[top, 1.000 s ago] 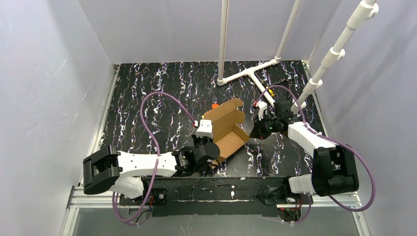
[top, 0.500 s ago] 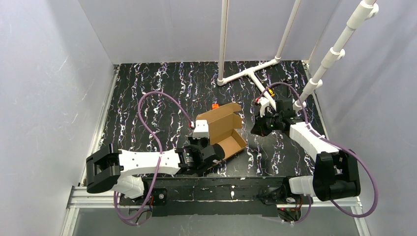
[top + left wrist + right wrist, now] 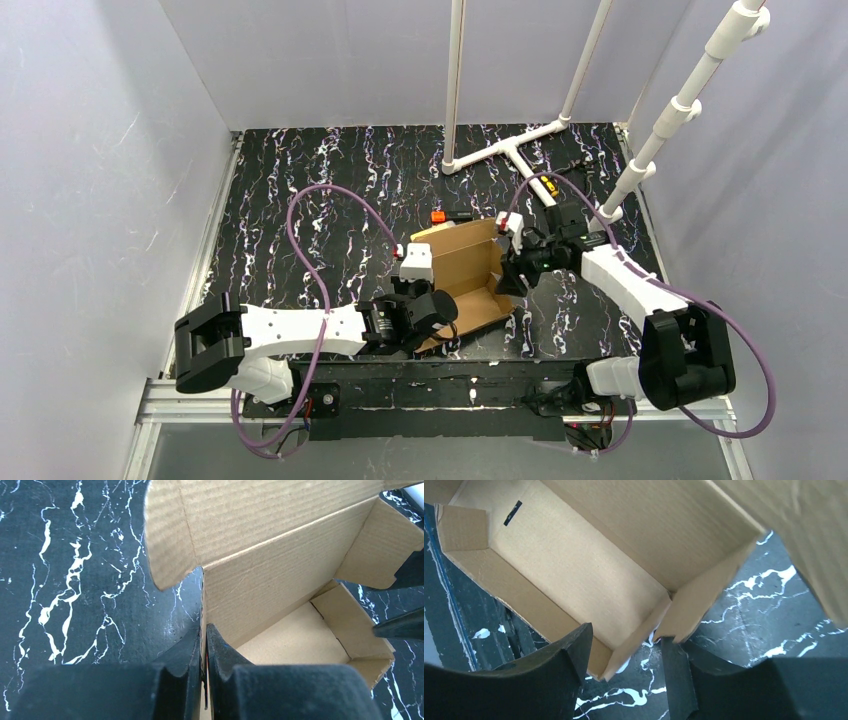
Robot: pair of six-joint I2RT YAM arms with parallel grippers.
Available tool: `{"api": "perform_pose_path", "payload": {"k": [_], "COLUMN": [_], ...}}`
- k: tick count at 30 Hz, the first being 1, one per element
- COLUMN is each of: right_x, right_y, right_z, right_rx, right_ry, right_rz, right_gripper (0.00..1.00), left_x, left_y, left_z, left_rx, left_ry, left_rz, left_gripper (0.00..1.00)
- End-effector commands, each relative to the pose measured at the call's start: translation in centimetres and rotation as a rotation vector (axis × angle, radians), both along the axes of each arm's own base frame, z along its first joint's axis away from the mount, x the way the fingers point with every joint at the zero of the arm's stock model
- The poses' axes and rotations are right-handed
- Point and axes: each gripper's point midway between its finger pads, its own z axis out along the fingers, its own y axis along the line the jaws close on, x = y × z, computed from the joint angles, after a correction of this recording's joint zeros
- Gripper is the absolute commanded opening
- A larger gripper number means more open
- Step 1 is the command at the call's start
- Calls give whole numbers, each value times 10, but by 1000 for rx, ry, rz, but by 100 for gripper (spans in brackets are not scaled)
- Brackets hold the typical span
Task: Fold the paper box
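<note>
The left arm [image 3: 300,332] lies low, forearm stretched rightward; the left gripper [image 3: 204,635] has its fingers [image 3: 187,652] pinched together on a wall of the plain brown corrugated paper box [image 3: 280,580]. The right arm [image 3: 620,280] reaches inward, elbow bent; the right gripper [image 3: 624,655] holds its fingers spread apart.

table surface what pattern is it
The table is black with white marble-like veining, shown best in the top external view.
</note>
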Motion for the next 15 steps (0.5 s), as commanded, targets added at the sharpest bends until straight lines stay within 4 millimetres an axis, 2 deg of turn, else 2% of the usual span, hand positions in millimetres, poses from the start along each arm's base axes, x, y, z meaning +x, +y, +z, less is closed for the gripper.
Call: {"api": "perform_pose_path", "payload": {"k": [1, 4, 9, 11, 15], "right_x": [12, 20, 15, 13, 12], "right_y": [0, -10, -15, -15, -11], "right_z": [-12, -14, 0, -4, -26], "right_rx": [-69, -127, -141, -139, -179], "right_ry": [-28, -59, -140, -134, -43], "right_rz": [-60, -98, -53, -54, -76], "right_gripper": [61, 61, 67, 69, 67], "left_x": [-3, -2, 1, 2, 2], "left_y": [1, 4, 14, 14, 11], "left_z": [9, 8, 6, 6, 6], "left_rx": [-37, -49, -35, -40, -54], "left_ry": [-4, -1, 2, 2, 0], "left_rz": [-22, -10, 47, 56, 51], "left_gripper": [6, 7, 1, 0, 0]}}
